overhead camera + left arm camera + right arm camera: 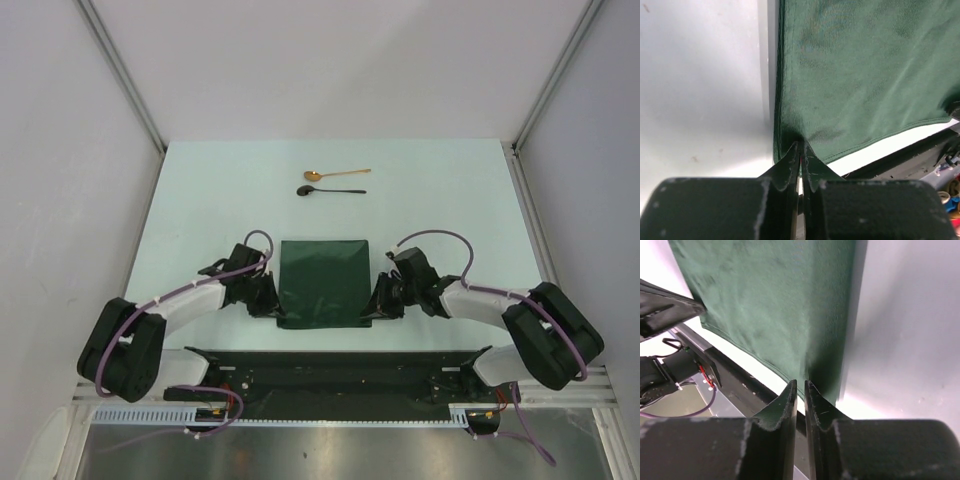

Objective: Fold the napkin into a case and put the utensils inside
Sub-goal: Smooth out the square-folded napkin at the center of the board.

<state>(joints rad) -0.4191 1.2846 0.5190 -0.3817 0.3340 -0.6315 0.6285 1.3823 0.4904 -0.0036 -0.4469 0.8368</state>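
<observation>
Two near corners of the napkin (322, 280) are pinched tight, by left gripper (801, 150) and right gripper (801, 385); its far edge lies straight ahead.

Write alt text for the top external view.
A green napkin lies near the table's front edge, left gripper and right gripper holding its near corners with shut jaws. Beyond it, a gold spoon and a black spoon lie side by side.

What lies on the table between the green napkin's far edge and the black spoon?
Nothing: bare pale table between napkin and black spoon, seen in the top view.
</observation>
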